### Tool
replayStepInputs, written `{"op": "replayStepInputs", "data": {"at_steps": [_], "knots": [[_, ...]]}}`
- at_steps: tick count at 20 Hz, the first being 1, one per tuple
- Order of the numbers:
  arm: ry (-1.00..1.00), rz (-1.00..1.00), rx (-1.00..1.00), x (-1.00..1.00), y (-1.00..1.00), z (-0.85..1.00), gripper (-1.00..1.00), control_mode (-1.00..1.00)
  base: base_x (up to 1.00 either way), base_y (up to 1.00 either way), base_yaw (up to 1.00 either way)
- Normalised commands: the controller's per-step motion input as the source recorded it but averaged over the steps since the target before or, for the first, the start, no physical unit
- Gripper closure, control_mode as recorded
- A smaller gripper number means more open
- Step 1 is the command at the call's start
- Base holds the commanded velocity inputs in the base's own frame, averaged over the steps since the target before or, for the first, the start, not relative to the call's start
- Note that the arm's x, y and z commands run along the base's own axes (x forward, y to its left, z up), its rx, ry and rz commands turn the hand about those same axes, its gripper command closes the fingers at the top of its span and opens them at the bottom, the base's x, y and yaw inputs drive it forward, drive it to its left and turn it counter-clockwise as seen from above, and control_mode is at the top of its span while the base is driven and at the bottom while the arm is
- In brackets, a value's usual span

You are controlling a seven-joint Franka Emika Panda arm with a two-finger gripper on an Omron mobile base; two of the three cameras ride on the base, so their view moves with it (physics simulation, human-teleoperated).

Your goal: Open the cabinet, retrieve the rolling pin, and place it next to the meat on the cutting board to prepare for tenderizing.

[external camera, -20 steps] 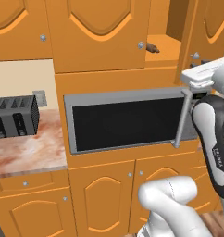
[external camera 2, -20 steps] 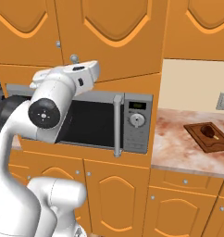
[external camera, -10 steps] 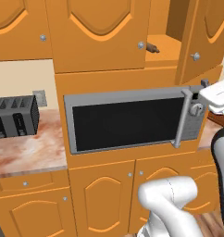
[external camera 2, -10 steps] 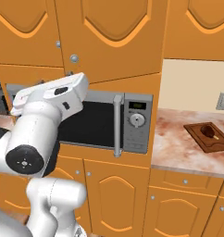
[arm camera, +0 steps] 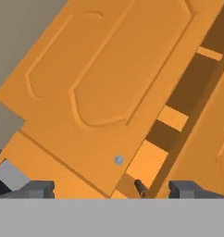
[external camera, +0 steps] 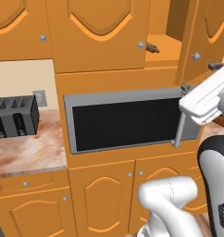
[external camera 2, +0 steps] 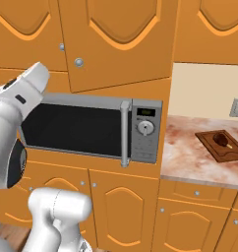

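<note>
We see the cabinet (external camera: 100,32) above the microwave (external camera: 127,122) with its right door (external camera: 204,34) swung partly open, left door shut; through the gap the lower shelf shows, and on it the rolling pin (external camera: 152,47), only 1 dark handle end poking out just past the left door's knob (external camera: 141,45); same pin end shows in the hand view (arm camera: 140,188), low in the opening between the 2 doors, just right of that knob (arm camera: 118,160).

Gripper (arm camera: 111,190) is wide apart, holding nothing; its 2 fingertips (arm camera: 37,189) sit at the bottom of the hand view, well short of the cabinet front, touching neither door nor pin.

On the right base view the cutting board (external camera 2: 220,145) lies on the marble counter (external camera 2: 190,157) right of the microwave, near the wall; the meat (external camera 2: 220,137) sits on it, toward the back half; a pale sliver beside the meat, too small to tell what it is.

Toaster (external camera: 14,116) stands on the counter left of the microwave.
</note>
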Motion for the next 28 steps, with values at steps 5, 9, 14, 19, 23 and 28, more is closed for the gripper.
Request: {"op": "replayStepInputs", "data": {"at_steps": [5,9,14,19,23,28], "knots": [[0.06,-0.1,-0.28,0.64,0.64,0.0,-1.0,-1.0,0.0,0.0,0.0],[0.12,-0.19,-0.27,0.89,0.35,-0.01,-1.0,-1.0,0.0,0.0,0.0],[0.14,-0.29,-0.29,0.8,0.12,-0.05,-1.0,-1.0,0.0,0.0,0.0],[0.09,-0.37,-0.28,0.4,0.01,-0.1,-1.0,-1.0,0.0,0.0,0.0],[0.08,-0.42,-0.19,0.15,-0.13,-0.13,-1.0,-1.0,0.0,0.0,0.0],[0.07,-0.41,-0.16,0.19,-0.25,-0.07,-1.0,-1.0,0.0,0.0,0.0]]}}
